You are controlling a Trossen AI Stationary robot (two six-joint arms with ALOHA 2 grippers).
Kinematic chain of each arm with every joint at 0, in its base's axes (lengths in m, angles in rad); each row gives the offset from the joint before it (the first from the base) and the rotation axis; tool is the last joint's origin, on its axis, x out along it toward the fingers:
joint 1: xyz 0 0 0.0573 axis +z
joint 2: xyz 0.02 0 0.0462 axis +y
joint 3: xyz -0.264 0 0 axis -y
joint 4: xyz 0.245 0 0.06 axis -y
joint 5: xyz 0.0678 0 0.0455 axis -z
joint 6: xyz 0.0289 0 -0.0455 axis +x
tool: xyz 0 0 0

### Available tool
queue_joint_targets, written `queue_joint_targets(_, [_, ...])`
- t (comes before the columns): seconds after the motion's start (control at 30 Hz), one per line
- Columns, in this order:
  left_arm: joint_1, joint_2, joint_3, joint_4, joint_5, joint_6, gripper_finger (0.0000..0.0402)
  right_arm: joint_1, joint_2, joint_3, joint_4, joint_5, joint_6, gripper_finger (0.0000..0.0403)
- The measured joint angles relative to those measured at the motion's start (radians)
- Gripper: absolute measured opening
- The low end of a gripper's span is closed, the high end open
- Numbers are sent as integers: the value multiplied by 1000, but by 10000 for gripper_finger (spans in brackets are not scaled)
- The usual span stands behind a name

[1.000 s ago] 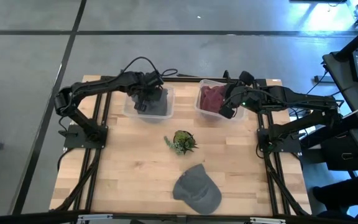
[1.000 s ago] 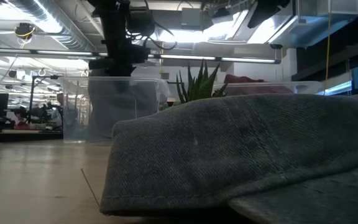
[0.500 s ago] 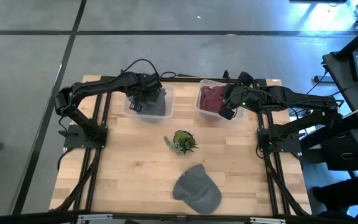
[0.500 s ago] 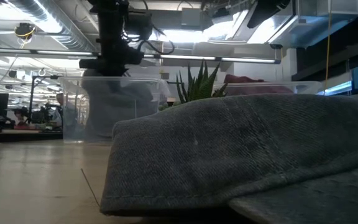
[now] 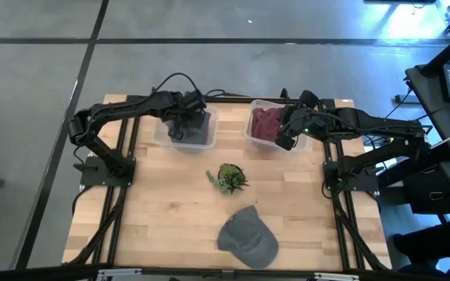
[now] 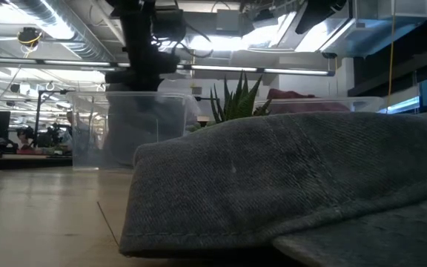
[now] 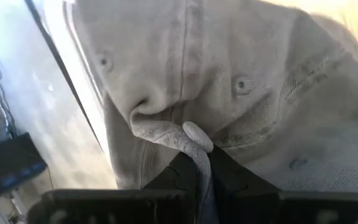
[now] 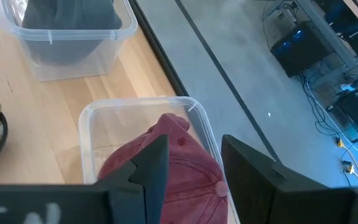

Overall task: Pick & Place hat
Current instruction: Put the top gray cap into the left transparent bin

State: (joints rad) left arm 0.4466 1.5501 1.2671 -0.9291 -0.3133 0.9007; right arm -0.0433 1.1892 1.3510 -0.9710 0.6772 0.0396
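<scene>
Left gripper (image 7: pixel 196 171) clenched on fold of grey cap (image 7: pixel 229 93) inside left clear bin (image 5: pixel 184 130). Right gripper (image 8: pixel 191 163) released, hovering over red cap (image 8: pixel 166 165) in right bin (image 8: pixel 104 124). Risk: thin fabric pinch may slip on lift; cap brim could snag bin wall, dragging bin. Second grey cap (image 5: pixel 247 236) lies near front table edge, apart from succulent (image 5: pixel 229 177).

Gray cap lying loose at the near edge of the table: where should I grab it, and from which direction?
Take the gray cap at the domed crown, coming straight down from above. It lies flat with the crown up and the brim low against the table, so the fabric on top is the only part the jaws can pinch. The plant stands apart from it, leaving the drop clear.
</scene>
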Motion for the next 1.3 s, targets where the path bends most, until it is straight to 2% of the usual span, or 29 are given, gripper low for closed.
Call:
queue_joint_targets(0.47, [-2,0,0,35,-21,-99,26,0,0,0,-30,0,14,149])
queue_joint_targets(0.7, [-2,-17,0,36,-41,-138,69,0,0,0,-30,0,14,149])
queue_joint_targets(0.87, [0,-67,0,40,46,-131,94,0,0,0,-30,0,13,149])
queue_joint_targets(1.0, [14,-101,0,41,75,-156,99,0,0,0,-30,-1,13,149])
queue_joint_targets(1.13, [54,-136,0,43,220,-202,96,0,0,0,-30,-32,29,149])
queue_joint_targets(1.3, [127,-170,0,43,362,-308,94,0,0,0,-30,-149,35,149])
